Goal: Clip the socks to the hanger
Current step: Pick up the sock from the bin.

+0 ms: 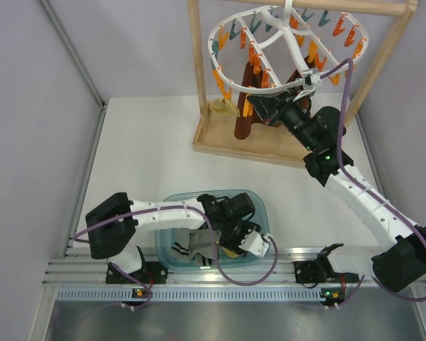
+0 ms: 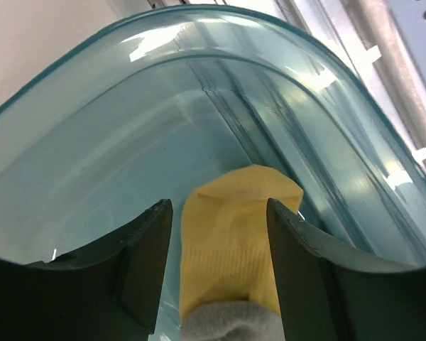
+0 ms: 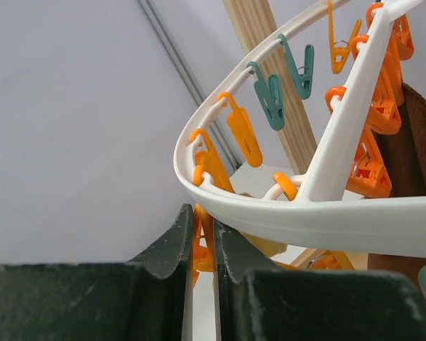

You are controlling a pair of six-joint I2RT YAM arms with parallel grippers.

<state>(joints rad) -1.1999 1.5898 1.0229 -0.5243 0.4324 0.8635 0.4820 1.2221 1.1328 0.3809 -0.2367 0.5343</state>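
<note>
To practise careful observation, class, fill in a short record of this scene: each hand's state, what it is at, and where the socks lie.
left hand: open, a finger on either side of the yellow sock
yellow sock: lying in the teal bin, a grey sock over its near end
right hand: shut on an orange clip
orange clip: hangs at the rim of the hanger
dark brown socks: hanging from the hanger
</note>
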